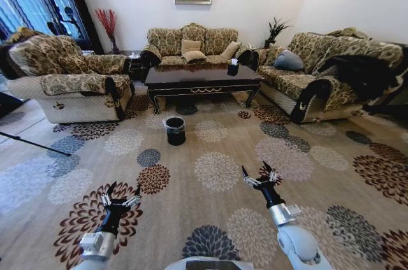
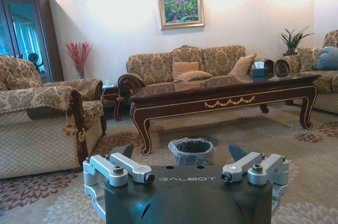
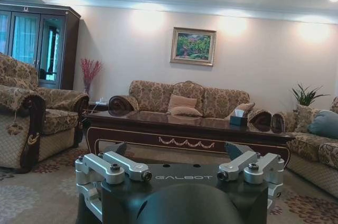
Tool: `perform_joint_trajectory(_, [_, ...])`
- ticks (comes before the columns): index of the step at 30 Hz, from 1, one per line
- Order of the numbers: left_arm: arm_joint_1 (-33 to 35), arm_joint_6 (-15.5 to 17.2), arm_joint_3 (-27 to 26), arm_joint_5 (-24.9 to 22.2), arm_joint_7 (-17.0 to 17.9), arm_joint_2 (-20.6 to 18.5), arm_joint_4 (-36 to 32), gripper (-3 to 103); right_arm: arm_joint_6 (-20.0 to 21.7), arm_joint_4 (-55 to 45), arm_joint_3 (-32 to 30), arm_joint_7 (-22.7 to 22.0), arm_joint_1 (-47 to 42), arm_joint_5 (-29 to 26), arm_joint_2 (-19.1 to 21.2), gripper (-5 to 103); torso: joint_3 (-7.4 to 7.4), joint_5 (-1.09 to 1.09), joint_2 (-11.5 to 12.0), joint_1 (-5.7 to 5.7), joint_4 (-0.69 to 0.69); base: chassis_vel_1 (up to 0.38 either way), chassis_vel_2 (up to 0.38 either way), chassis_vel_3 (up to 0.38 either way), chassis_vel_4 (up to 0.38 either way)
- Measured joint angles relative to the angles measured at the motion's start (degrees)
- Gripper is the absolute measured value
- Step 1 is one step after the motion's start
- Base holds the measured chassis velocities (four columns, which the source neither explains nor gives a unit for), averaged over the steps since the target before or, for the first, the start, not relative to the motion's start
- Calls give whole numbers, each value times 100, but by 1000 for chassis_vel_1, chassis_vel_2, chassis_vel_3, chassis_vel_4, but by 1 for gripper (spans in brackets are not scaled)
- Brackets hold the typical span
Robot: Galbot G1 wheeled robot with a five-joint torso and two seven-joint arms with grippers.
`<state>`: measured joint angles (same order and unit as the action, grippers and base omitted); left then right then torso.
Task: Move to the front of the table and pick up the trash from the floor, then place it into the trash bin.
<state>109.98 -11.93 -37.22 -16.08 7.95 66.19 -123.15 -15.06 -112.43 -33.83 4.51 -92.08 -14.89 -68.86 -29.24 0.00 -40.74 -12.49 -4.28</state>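
Flowered carpet (image 1: 217, 149) lies under the black bin (image 1: 175, 130), which stands just before the dark table (image 1: 203, 76), and well apart from it the left gripper (image 1: 121, 197) and right gripper (image 1: 259, 174) hover with fingers spread.

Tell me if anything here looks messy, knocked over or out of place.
Only one thing: a dark cloth lies bunched over the right-hand sofa, untidy beside the neat cushions. The trash bin stands upright on the carpet before the table, nothing spilled by it. The left gripper and right gripper hang open above the carpet.
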Motion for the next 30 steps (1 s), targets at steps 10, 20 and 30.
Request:
perform_joint_trajectory(10, [0,0,0,0,0,0,-1,100,0,0,0,0,0,0,0,100,-142,0,-248,-106,0,0,0,0,0])
perform_joint_trajectory(20, [0,0,0,0,0,0,0,100,0,0,0,0,0,0,0,100,-281,0,-489,-208,0,0,0,0,0])
perform_joint_trajectory(30, [0,0,0,0,0,0,0,100,0,0,0,0,0,0,0,100,-437,0,-760,-323,0,0,0,0,0])
